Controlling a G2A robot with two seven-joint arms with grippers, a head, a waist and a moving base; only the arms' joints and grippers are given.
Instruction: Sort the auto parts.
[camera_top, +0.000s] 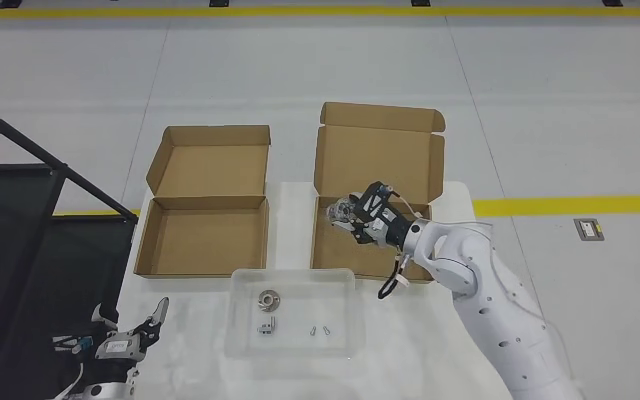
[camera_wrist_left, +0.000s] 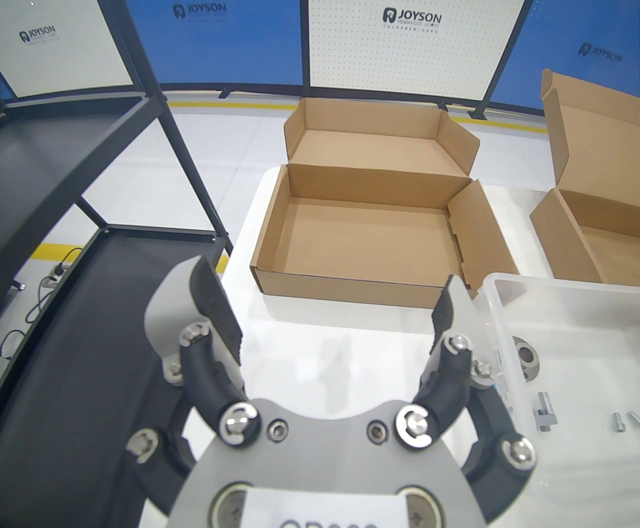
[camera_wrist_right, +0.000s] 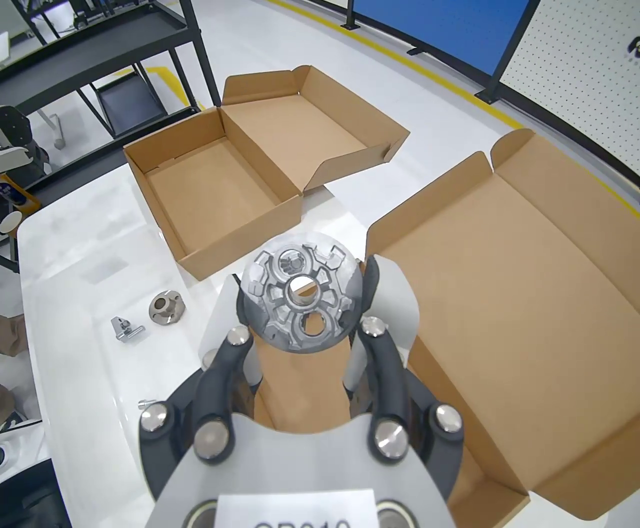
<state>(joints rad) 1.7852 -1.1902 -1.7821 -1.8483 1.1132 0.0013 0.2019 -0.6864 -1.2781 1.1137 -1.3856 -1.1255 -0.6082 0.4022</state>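
My right gripper (camera_wrist_right: 302, 295) is shut on a round grey cast disc (camera_wrist_right: 300, 296) with a centre hole, held above the far left corner of the right cardboard box (camera_wrist_right: 505, 280). From above, the disc (camera_top: 341, 211) and right gripper (camera_top: 352, 215) hang over that box (camera_top: 375, 165). The clear plastic tray (camera_top: 240, 340) holds a flanged metal hub (camera_top: 268, 298), a small bracket (camera_top: 266, 325) and two small pins (camera_top: 319, 330). My left gripper (camera_wrist_left: 330, 305) stands open with nothing in it, near the table's front left corner, beside the tray (camera_wrist_left: 505, 295).
The left cardboard box (camera_top: 205, 235) stands open with nothing in it, its lid (camera_top: 212, 158) folded back. A black metal rack (camera_top: 40, 250) stands close to the table's left side. A white tabletop strip (camera_wrist_left: 320, 345) lies between the left box and my left gripper.
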